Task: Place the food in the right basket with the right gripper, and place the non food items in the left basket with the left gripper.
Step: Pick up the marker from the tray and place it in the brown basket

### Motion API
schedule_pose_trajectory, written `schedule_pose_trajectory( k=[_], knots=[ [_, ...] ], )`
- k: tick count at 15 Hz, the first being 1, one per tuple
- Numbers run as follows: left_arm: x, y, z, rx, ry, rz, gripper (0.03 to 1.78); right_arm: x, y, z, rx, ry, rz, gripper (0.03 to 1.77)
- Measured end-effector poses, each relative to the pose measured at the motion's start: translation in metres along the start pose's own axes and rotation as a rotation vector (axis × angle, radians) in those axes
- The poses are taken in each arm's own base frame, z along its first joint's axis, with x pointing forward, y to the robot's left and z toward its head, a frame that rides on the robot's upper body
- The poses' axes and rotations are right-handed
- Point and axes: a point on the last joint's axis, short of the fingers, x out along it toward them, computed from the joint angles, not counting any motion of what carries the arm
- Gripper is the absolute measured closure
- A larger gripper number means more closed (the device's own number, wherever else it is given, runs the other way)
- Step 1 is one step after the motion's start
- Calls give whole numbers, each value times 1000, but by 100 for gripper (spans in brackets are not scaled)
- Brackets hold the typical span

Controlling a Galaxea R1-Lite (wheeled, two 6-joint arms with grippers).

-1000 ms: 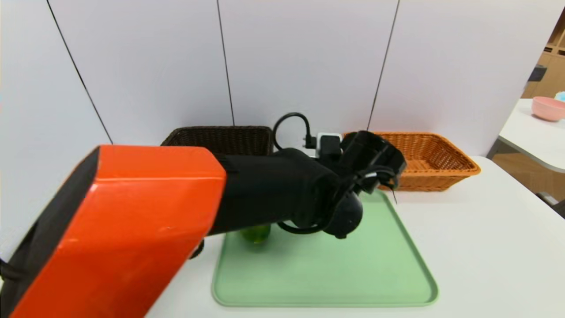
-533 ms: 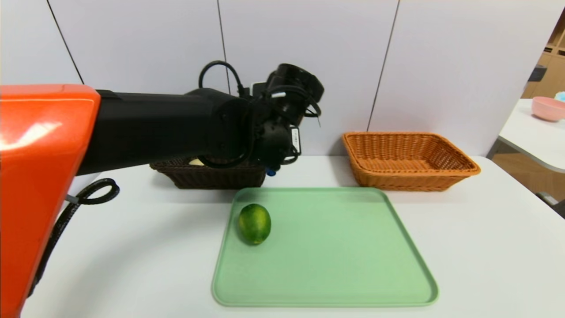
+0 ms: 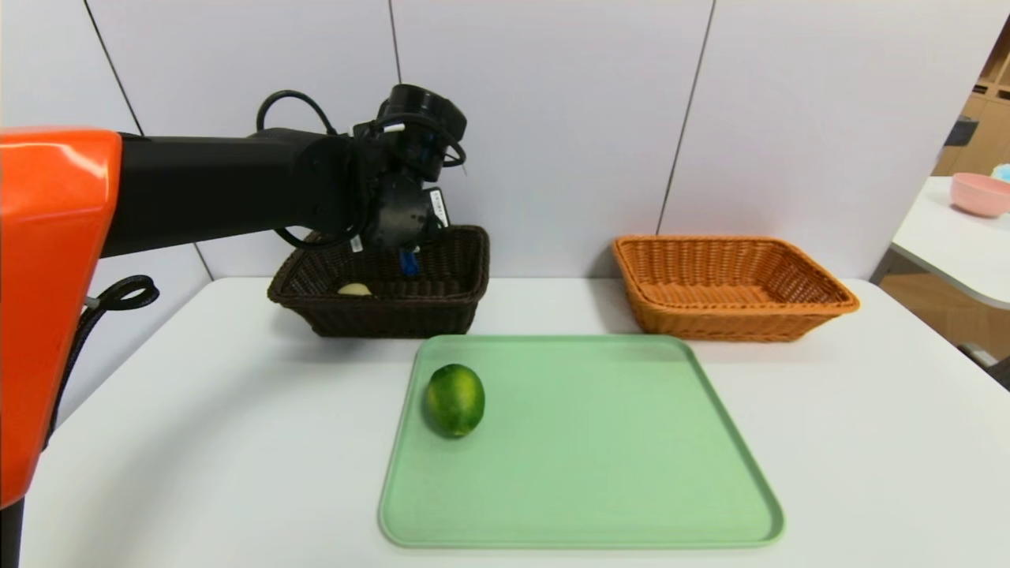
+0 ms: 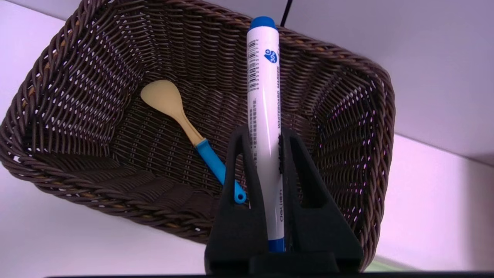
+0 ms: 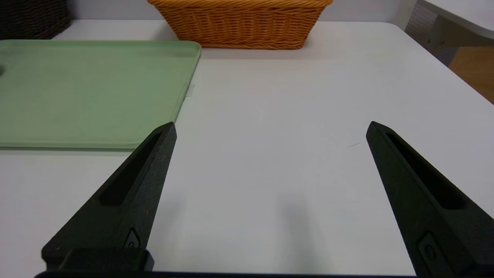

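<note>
Fingers (image 4: 265, 133) clamp marker (image 4: 263, 96) — "WHITEBOARD MARKER", "deli"

Pale green tray (image 3: 600, 473) on white table (image 3: 868, 442), pink bowl (image 3: 981, 193) on neighbouring table, grey panelled wall (image 3: 552, 118)

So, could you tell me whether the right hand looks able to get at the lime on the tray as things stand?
Probably yes. The right hand is open and empty over bare table, and the lime lies alone on the green tray, with the left hand away over the dark basket.
</note>
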Motion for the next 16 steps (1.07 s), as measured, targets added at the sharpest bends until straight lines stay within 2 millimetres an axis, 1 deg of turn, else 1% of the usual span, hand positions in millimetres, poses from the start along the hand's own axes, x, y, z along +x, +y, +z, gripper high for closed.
schedule_pose_trajectory(
  k=[2, 5, 7, 11, 14, 16],
  knots=[
    [10, 0, 0, -89, -2, 13, 164, 0, 0, 0, 0, 0, 0, 10],
    [24, -2, -11, -218, 15, 34, 164, 0, 0, 0, 0, 0, 0, 10],
    [36, 0, -17, -281, 18, 65, 164, 0, 0, 0, 0, 0, 0, 10],
    [62, 6, -32, -303, 30, 123, 164, 0, 0, 0, 0, 0, 0, 10],
    [74, 9, -40, -323, 39, 151, 164, 0, 0, 0, 0, 0, -1, 10],
    [79, 10, -43, -321, 41, 161, 164, 0, 0, 0, 0, 0, -1, 10]
  ],
)
